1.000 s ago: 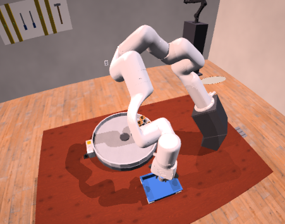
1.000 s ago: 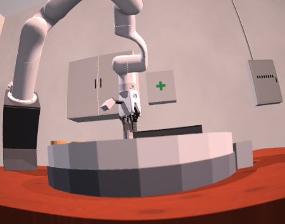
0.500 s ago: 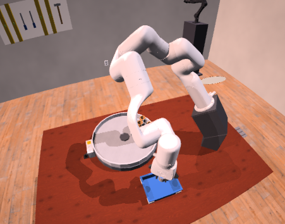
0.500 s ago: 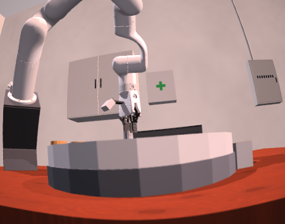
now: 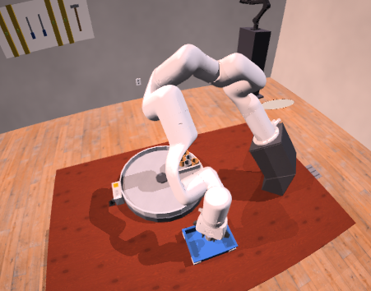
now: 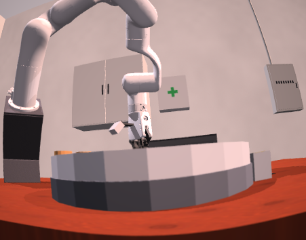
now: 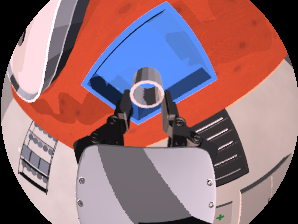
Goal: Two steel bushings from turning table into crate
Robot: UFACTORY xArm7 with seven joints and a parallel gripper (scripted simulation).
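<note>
My gripper [image 7: 146, 98] [image 6: 139, 142] is shut on a steel bushing [image 7: 147, 91], a short grey tube held upright between the fingers. It hangs low over the blue crate [image 5: 229, 247] [image 7: 180, 36], whose floor shows bare in the wrist view. In the top view the wrist hides the fingers. The round grey turning table [image 5: 143, 193] [image 6: 182, 163] stands just behind the crate. Several other bushings [image 5: 189, 160], some orange and some grey, sit on its far right edge, partly hidden by the arm.
The arm's dark base block [image 5: 275, 164] [image 6: 21, 142] stands to the right on the red mat [image 5: 94, 247]. A small control box [image 5: 115, 191] [image 6: 261, 165] sits at the turning table's left side.
</note>
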